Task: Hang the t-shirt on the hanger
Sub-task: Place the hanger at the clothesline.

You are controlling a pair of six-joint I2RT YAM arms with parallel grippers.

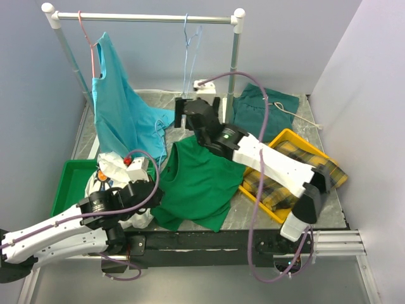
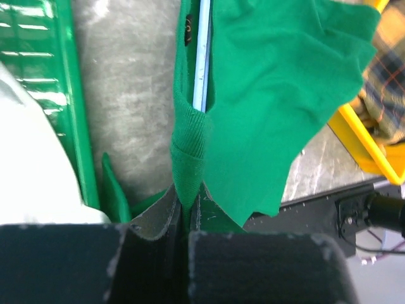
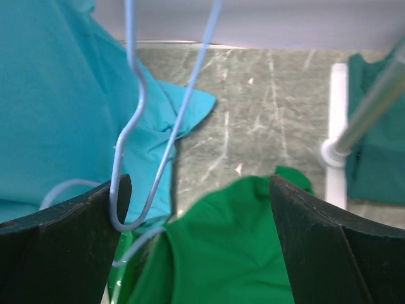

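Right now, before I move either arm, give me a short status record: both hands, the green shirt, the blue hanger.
left hand: shut on the collar of the bright green cotton t-shirt
right hand: open; bend of the thin light-blue wire hanger between its fingers, ungripped
hanger: hangs from the white pipe rail
t-shirt: mostly spread on the grey table
collar: a light-blue wire shows inside it

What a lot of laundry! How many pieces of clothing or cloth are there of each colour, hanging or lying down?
bright green t-shirt: 1
turquoise shirt: 1
dark teal garment: 1
yellow plaid cloth: 1
white cloth: 1
Total: 5
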